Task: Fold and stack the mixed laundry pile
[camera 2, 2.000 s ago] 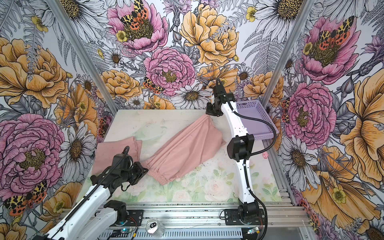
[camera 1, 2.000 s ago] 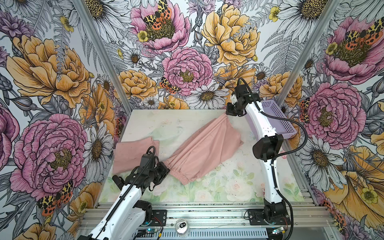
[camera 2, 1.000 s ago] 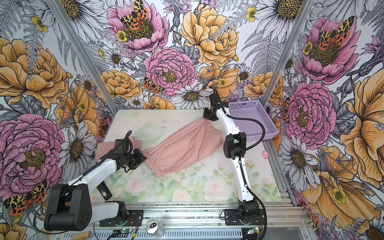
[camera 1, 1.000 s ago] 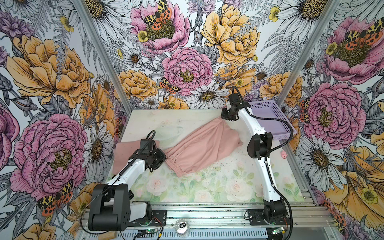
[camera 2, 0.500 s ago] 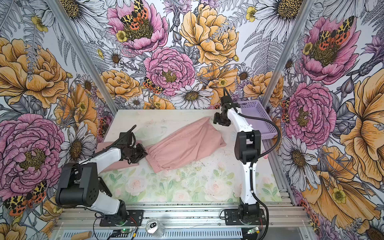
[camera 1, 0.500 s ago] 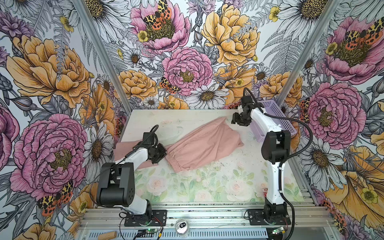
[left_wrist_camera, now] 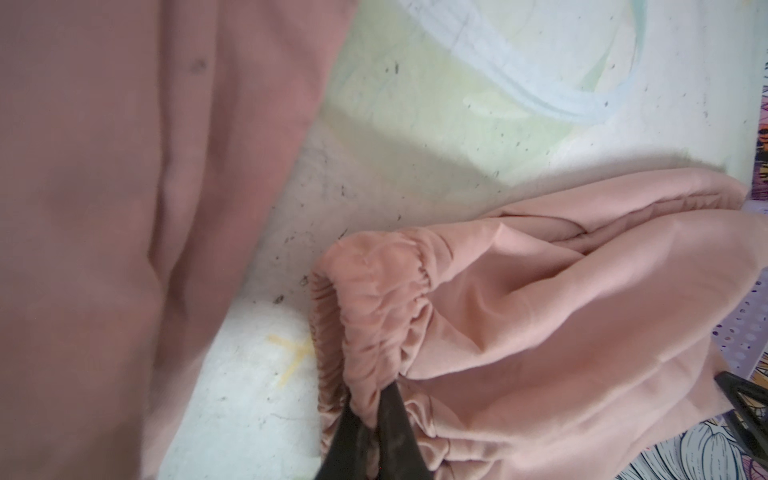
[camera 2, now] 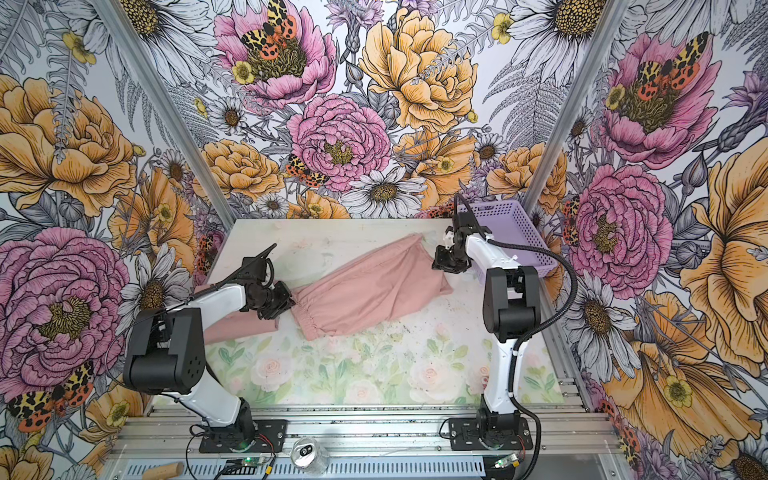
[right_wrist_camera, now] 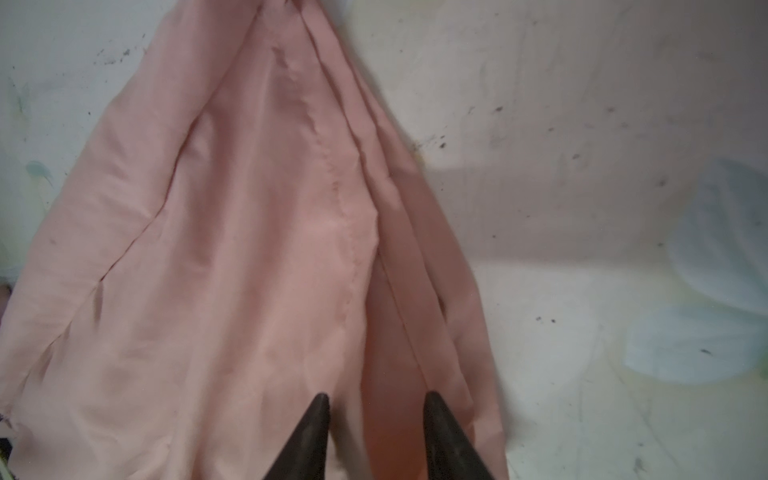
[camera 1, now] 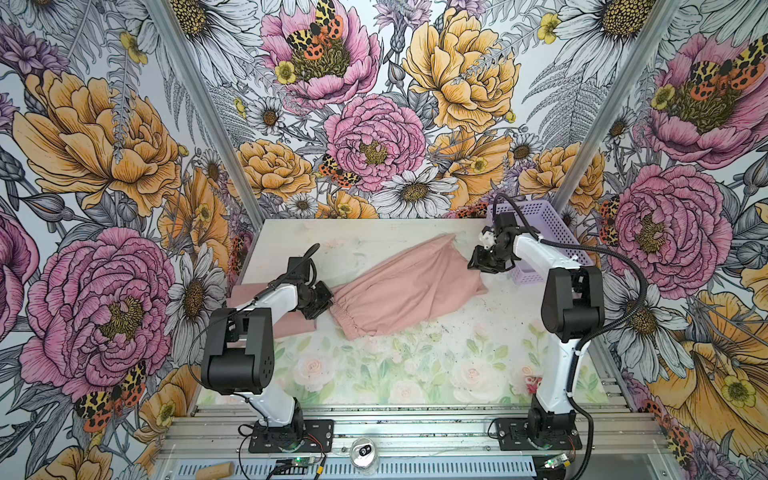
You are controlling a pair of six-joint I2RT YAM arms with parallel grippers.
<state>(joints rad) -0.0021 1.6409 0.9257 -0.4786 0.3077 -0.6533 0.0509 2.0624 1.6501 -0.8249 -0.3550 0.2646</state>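
A dusty-pink elastic-waist garment (camera 1: 399, 291) (camera 2: 365, 291) lies spread slantwise across the middle of the table. My left gripper (camera 1: 326, 301) (camera 2: 289, 305) (left_wrist_camera: 380, 397) is shut on its gathered waistband (left_wrist_camera: 374, 291) at the left end. My right gripper (camera 1: 478, 266) (camera 2: 441, 264) (right_wrist_camera: 376, 401) is at the garment's far right end. Its jaws stand apart, and the pleated fabric (right_wrist_camera: 249, 249) lies beneath them. A second dusty-pink garment (camera 1: 295, 326) (camera 2: 241, 326) (left_wrist_camera: 124, 208) lies folded at the table's left edge, partly hidden by my left arm.
A lilac perforated basket (camera 1: 552, 232) (camera 2: 523, 232) stands at the back right corner, just behind my right arm. A metal can (camera 1: 365, 455) and a wooden peg (camera 1: 214, 457) lie on the front rail. Floral walls close in three sides.
My right gripper let go of the garment's far corner and moved right and nearer along the edge. My left gripper kept its hold on the waistband and shifted away.
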